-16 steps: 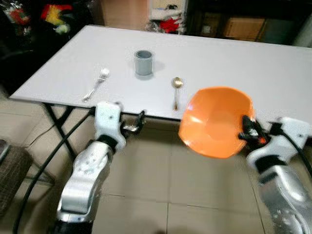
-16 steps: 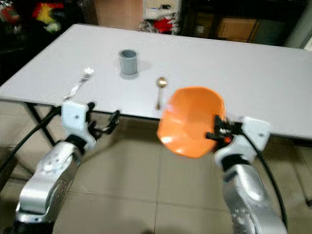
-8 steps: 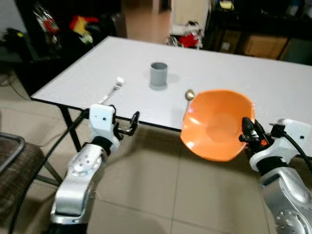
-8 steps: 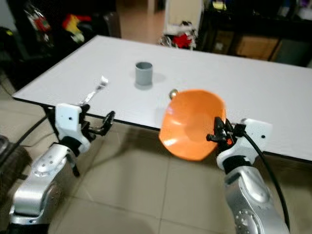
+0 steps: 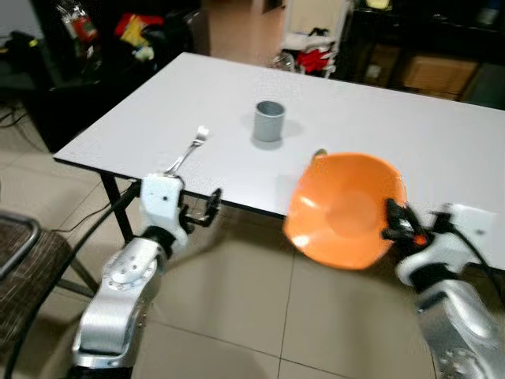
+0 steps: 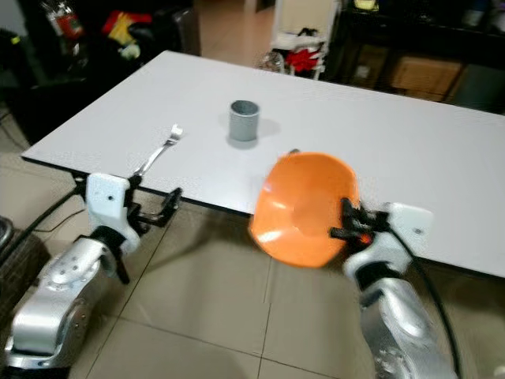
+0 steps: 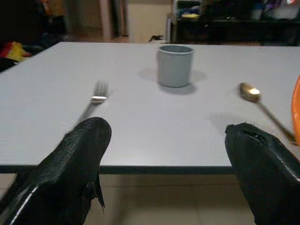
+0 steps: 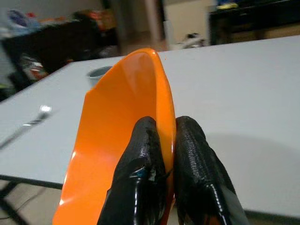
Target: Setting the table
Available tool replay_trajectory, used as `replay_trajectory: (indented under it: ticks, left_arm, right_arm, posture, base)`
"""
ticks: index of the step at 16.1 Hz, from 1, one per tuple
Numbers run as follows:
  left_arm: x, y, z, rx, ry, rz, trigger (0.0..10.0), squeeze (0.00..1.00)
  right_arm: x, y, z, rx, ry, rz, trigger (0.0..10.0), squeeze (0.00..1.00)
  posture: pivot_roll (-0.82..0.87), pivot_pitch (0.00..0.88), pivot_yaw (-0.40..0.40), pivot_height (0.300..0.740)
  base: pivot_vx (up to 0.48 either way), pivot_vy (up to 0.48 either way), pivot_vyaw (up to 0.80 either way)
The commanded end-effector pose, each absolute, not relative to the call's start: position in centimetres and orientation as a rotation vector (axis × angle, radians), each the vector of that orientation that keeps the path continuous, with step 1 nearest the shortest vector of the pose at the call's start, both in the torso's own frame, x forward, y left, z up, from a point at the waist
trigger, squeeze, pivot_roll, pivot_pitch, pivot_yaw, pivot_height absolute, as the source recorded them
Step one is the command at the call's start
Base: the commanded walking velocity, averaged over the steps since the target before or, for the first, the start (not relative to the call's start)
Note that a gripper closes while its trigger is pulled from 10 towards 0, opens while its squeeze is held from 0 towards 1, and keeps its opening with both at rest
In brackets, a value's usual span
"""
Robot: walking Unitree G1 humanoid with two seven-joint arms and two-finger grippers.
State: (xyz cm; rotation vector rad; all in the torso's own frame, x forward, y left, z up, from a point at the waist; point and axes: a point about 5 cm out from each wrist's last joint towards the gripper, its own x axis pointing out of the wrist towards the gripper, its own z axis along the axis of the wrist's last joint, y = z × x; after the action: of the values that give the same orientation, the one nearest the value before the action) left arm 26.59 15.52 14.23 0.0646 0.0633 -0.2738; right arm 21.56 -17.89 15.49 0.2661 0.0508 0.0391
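Orange plastic bowl [image 5: 345,210] tilted, rim pinched by right gripper [image 8: 165,140] off white table [image 5: 442,150] near edge; thin grip, may slip. Left gripper [image 7: 168,154] spread, empty.

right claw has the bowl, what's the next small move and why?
Probably carry the orange bowl forward over the table and level it. The right claw pinches its rim, the bowl is tipped on edge, and it hangs at the near table edge, partly over the floor. Bare table lies just beyond, beside the spoon and grey cup.
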Motion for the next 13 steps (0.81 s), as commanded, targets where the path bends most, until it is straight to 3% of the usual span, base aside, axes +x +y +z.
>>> replay_trajectory:
  ticks: [1, 13]
  left_arm:
    - [26.59, 14.74, 14.55, 0.052, 0.054, -0.302, 10.0, 0.00]
    - [26.77, 14.61, 14.83, 0.051, 0.043, -0.309, 10.0, 0.00]
  right_arm:
    - [21.49, -18.53, 16.39, 0.243, -0.009, 0.020, 10.0, 0.00]
    - [21.51, -18.44, 16.56, 0.248, -0.020, 0.024, 10.0, 0.00]
  posture:
    - [-0.01, 0.000, -0.029, 0.740]
    - [-0.01, 0.000, -0.026, 0.740]
  base:
    - [0.281, 0.000, 0.00]
    - [0.323, 0.000, 0.00]
